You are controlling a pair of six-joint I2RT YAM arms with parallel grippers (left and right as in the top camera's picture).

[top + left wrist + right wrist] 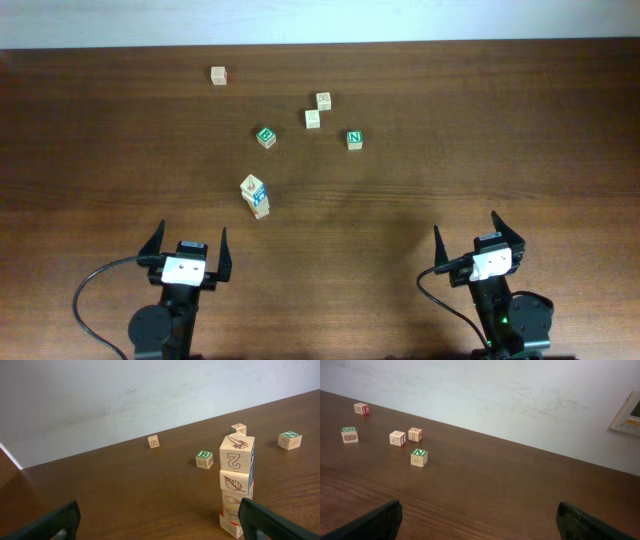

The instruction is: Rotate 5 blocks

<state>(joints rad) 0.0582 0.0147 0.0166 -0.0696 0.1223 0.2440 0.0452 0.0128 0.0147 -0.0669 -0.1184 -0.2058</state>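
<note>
Several light, stiff wooden blocks (pixel 236 482) stand stacked just ahead of the left jaws, loose blocks (pixel 313 118) farther out; both jaws spread, empty; pinch flat opposite faces gently, likely tippy.

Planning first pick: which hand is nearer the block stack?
Left. The left hand is close, just robot-side and left of the block stack; the right hand is far off to its right.

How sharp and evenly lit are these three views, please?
Overhead: soft light over the dark wooden table, cube prints barely legible. Left wrist: the stack of pale wooden cubes is sharp, its prints readable. Right wrist: the green-topped N cube is crisp.
</note>
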